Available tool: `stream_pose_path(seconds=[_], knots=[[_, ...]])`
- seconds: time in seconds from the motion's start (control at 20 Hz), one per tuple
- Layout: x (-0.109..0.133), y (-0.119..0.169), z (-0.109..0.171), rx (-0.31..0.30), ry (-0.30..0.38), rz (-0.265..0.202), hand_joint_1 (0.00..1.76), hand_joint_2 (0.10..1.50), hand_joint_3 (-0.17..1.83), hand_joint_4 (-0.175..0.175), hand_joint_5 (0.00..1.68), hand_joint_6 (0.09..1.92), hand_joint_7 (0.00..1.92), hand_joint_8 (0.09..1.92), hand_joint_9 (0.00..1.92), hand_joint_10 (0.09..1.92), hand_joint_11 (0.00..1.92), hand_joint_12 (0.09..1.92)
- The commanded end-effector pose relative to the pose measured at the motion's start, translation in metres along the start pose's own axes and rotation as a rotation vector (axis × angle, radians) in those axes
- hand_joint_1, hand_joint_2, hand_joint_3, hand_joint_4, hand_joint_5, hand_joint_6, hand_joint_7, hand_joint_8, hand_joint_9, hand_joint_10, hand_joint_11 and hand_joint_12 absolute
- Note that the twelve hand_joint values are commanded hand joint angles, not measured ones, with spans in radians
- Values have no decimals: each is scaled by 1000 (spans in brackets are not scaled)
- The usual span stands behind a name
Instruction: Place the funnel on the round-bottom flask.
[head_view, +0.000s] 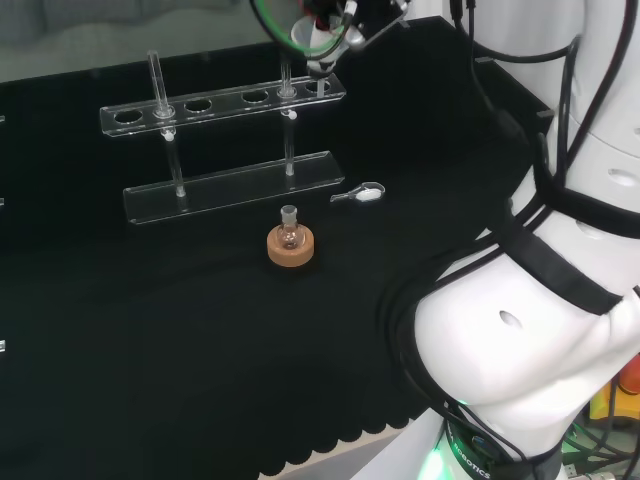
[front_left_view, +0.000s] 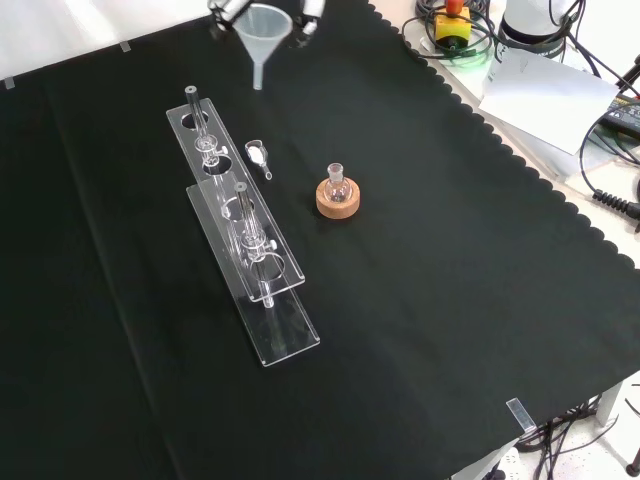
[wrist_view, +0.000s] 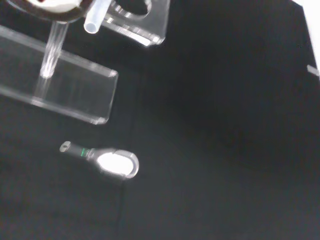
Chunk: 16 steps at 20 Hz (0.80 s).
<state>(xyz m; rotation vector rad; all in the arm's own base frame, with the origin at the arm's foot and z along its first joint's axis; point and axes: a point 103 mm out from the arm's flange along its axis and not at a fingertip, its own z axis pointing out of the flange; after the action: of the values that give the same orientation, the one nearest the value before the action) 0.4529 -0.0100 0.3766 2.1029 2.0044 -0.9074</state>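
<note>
Head cam behind/above arm, front cam opposite looking down, wrist cam close; shared: rack (head_view: 225, 150), scoop (wrist_view: 107, 160).

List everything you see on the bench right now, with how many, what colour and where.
Funnel: one, clear, held up in the air at the front view's top, spout pointing down.
Flask: one, clear, small, upright on its stand mid-cloth.
Cork ring: one, tan, under the flask.
Tube rack: one, clear, left of the flask in the front view, with no tubes standing in it.
Scoop: one, clear with white contents, between rack and flask.
Cloth: one, black, covering the bench.
Hand: one, black and white, holding the funnel.
Arm: one, white, at the head view's right.
</note>
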Motion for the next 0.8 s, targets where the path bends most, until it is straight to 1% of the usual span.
stream_pose_path(seconds=[0.05, 0.25, 0.45, 0.6, 0.8], knots=[[48, -36, 12, 36, -39, -26, 922, 734, 685, 28, 708, 764, 685, 685, 999, 479, 638, 1256], [68, -40, 24, 71, -48, -51, 923, 732, 689, 28, 709, 767, 687, 684, 1000, 478, 641, 1254], [80, -40, 37, 88, -58, -68, 923, 731, 693, 28, 709, 770, 689, 683, 1002, 477, 643, 1252], [86, -38, 47, 99, -38, -78, 924, 730, 696, 28, 709, 772, 691, 683, 1004, 477, 645, 1251], [93, -36, 61, 120, -28, -90, 924, 729, 700, 28, 709, 775, 692, 683, 1006, 476, 646, 1250]])
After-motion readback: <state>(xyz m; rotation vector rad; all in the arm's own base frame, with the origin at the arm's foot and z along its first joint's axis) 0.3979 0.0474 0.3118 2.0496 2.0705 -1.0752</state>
